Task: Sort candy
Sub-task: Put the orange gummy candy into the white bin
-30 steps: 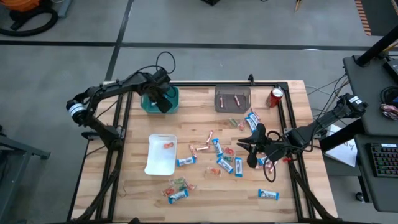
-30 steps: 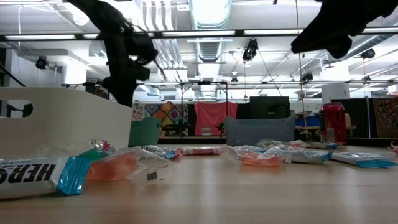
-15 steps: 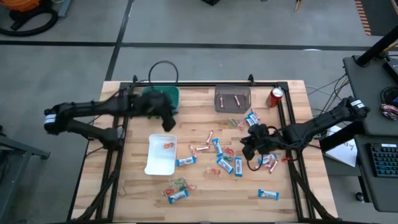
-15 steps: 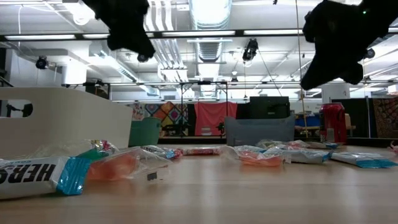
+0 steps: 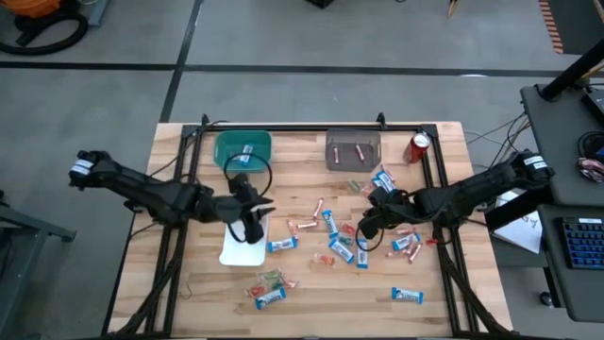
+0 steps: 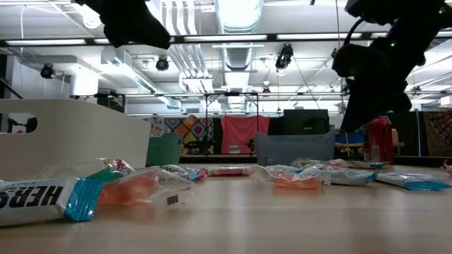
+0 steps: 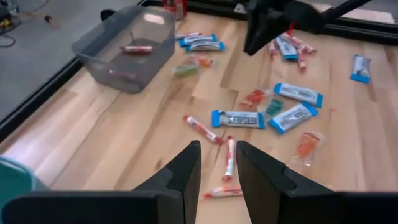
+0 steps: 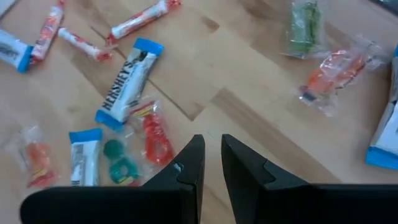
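Swung off green bin to white tray [image 5: 243, 247], left claw [image 5: 253, 225] part-open, empty; right claw [image 5: 363, 225] nearly closed, empty over light, crinkly, slippery candy [image 5: 342, 249], best pinched mid-wrapper.

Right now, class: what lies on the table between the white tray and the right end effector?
In the high view, between the white tray and the right end effector lie scattered candy: blue bars, pink sticks.

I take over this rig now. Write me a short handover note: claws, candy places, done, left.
Left claw: slightly open, empty, above the white rectangular tray.
Right claw: nearly closed, empty, above the loose wrapped candy at mid-table.
Done: one blue-and-white bar in the teal bin, two pink sticks in the grey bin, one orange piece in the tray.
Left: most candy, scattered on the wooden table.
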You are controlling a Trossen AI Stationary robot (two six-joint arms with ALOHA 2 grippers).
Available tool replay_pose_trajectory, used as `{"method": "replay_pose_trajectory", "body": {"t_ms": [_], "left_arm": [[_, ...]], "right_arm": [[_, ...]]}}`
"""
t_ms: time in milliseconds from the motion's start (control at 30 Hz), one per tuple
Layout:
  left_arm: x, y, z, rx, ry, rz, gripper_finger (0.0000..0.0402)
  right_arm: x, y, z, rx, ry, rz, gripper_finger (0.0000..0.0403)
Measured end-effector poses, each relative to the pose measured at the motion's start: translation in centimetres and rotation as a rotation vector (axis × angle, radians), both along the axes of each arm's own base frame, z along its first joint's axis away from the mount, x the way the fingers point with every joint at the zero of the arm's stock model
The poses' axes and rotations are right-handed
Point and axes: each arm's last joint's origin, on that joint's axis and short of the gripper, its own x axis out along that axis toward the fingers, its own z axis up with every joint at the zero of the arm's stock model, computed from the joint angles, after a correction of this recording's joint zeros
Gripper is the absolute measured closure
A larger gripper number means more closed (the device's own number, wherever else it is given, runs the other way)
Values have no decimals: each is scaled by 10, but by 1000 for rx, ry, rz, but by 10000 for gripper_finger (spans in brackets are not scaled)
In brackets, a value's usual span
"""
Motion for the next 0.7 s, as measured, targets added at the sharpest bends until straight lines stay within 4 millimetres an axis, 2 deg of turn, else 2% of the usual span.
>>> {"method": "replay_pose_trajectory", "body": {"t_ms": [300,533,700], "left_arm": [[21,-13,-14,-1,-44,24,315],[30,-18,-22,-42,-24,45,315],[33,-19,-25,-52,-16,53,315]], "right_arm": [[1,-3,0,-48,1,-4,347],[1,-7,1,-130,2,-7,293],[3,-19,1,-154,8,-50,258]]}}
